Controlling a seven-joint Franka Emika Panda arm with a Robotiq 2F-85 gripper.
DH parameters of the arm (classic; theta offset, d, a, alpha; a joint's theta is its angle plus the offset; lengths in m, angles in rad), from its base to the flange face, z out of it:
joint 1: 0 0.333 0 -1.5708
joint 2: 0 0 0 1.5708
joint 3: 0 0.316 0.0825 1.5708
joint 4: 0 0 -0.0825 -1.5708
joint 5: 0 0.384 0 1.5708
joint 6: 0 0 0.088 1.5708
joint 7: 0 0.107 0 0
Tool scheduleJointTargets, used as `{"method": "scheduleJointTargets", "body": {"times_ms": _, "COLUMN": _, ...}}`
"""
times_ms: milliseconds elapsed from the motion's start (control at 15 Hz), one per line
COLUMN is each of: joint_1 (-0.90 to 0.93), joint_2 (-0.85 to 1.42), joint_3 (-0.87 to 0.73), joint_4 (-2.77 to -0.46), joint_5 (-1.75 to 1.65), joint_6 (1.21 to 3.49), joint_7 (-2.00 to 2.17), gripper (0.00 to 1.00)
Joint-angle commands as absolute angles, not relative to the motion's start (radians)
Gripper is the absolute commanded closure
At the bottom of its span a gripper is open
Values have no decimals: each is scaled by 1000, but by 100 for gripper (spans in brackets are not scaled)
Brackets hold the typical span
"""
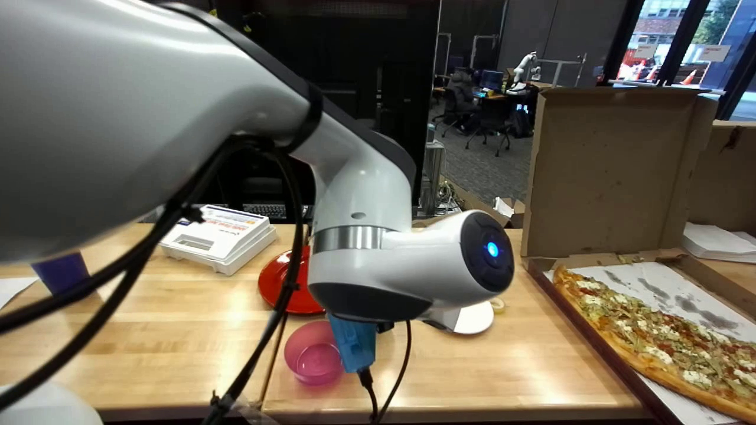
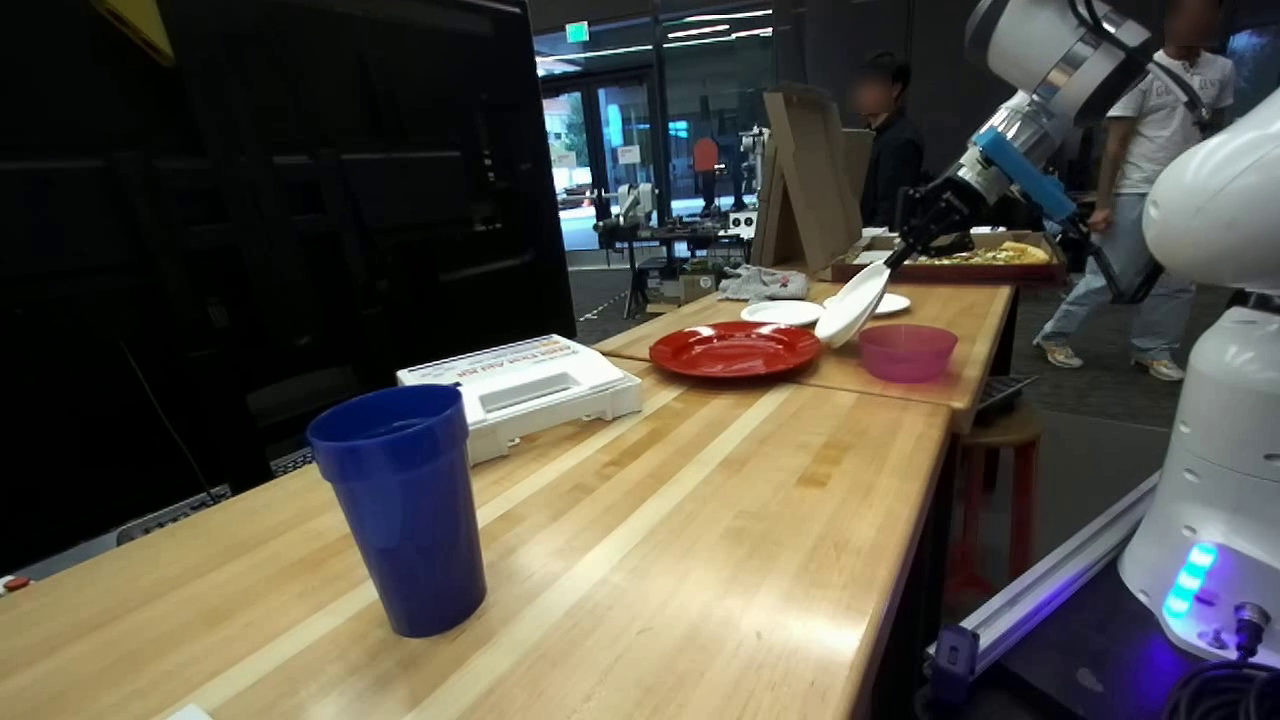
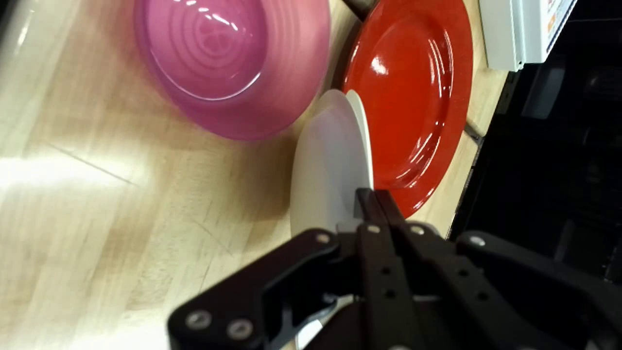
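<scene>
Between fingers [image 3: 374,248]: white plate [image 2: 853,306], pinched at edge, tilted. Below fingers: glossy wooden tabletop [image 3: 160,262]. Near fingers: pink bowl [image 3: 233,63], red plate [image 3: 413,97]. Well beyond fingers: glass doors [image 2: 625,130], person in white shirt [image 2: 1165,150].

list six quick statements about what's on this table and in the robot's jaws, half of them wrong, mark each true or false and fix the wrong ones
1. The jaws are shut on a white plate. True.
2. That plate is lying flat. False: it is tilted.
3. A pink bowl and a red plate are close to the white plate. True.
4. The red plate sits inside the bowl. False: the two stand apart.
5. Pizza lies in an open cardboard box. True.
6. The bowl is upside down. False: it stands upright, its inside showing in the wrist view.
</scene>
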State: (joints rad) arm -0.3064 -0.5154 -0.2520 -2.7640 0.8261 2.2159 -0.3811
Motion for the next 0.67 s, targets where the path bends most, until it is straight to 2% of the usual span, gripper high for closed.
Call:
{"method": "scheduleJointTargets", "body": {"times_ms": 0, "joint_1": -252, "joint_2": -606, "joint_3": -195, "joint_4": -2773, "joint_5": 841, "joint_6": 2292, "joint_7": -273, "gripper": 99}}
{"method": "scheduleJointTargets", "body": {"times_ms": 200, "joint_1": -215, "joint_2": -699, "joint_3": -129, "joint_4": -2820, "joint_5": 837, "joint_6": 2366, "joint_7": -184, "gripper": 99}}
{"method": "scheduleJointTargets", "body": {"times_ms": 600, "joint_1": -229, "joint_2": -728, "joint_3": 35, "joint_4": -2772, "joint_5": 865, "joint_6": 2387, "joint_7": -72, "gripper": 99}}
